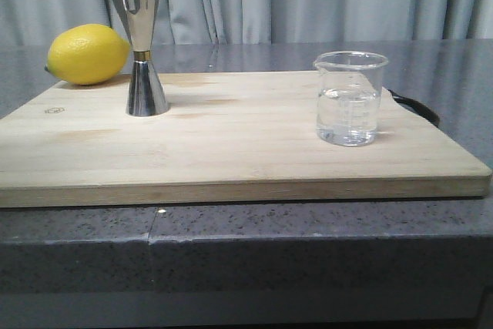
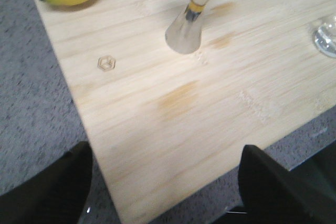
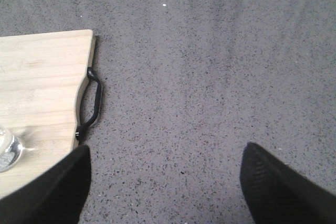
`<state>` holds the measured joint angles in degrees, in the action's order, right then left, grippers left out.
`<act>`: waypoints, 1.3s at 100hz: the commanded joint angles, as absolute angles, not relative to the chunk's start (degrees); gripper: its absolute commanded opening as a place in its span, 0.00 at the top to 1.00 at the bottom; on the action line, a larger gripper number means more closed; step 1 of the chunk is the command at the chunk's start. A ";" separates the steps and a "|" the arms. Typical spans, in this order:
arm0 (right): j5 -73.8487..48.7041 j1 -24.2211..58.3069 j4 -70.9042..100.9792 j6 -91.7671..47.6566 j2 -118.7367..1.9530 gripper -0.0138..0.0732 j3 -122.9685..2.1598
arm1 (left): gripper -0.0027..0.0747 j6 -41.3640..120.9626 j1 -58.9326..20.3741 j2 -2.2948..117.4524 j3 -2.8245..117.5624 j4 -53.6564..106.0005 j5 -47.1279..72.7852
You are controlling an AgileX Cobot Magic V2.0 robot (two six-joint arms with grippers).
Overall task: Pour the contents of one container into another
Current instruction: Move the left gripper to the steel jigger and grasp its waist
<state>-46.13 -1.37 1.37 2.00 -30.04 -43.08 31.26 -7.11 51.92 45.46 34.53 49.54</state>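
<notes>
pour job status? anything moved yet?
Nothing poured: the beaker stands on the cutting board, liquid inside, ungripped. The jigger stands upright beside the lemon. Left gripper and right gripper are open, holding nothing. Grasp, lift and pour remain.

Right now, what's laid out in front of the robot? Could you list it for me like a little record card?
surface: wooden cutting board on a grey speckled counter
beaker: clear glass, upright, board's right side, partly filled with clear liquid
jigger: steel hourglass, upright, board's left side, apart from the beaker
lemon: behind and left of the jigger
board handle: black, on the right edge
left gripper: open, empty, above the board
right gripper: open, empty, above bare counter
</notes>
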 commanded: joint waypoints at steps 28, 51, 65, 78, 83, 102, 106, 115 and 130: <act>-42.59 -1.52 1.48 1.82 -30.80 0.23 -45.12 | 0.29 67.05 0.82 66.07 47.43 70.53 50.12; -42.39 -1.52 1.48 1.72 -30.80 0.23 -45.12 | 0.29 92.79 3.76 75.80 47.43 84.33 64.07; -41.40 -1.52 1.48 1.72 -30.80 0.23 -45.12 | 0.29 103.67 3.52 81.07 47.43 89.62 68.70; -40.85 -1.52 1.60 1.72 -30.80 0.23 -45.12 | 0.29 112.70 2.32 84.79 47.43 93.05 72.00; -40.85 -1.52 1.60 1.72 -30.80 0.23 -45.12 | 0.29 115.15 1.55 85.76 47.43 93.90 71.89; -40.85 -1.52 1.68 1.72 -30.80 0.23 -45.12 | 0.29 122.65 -1.59 88.88 47.43 99.49 72.23; -40.85 -1.52 1.68 1.72 -30.80 0.23 -45.12 | 0.29 124.49 -2.27 89.49 47.43 101.05 72.21; -40.85 -1.52 1.86 1.72 -30.80 0.23 -45.12 | 0.30 126.65 -3.67 90.94 47.54 104.05 72.21; -40.85 -1.52 1.95 1.72 -30.80 0.23 -45.12 | 0.30 128.98 -5.63 94.02 48.69 105.49 72.36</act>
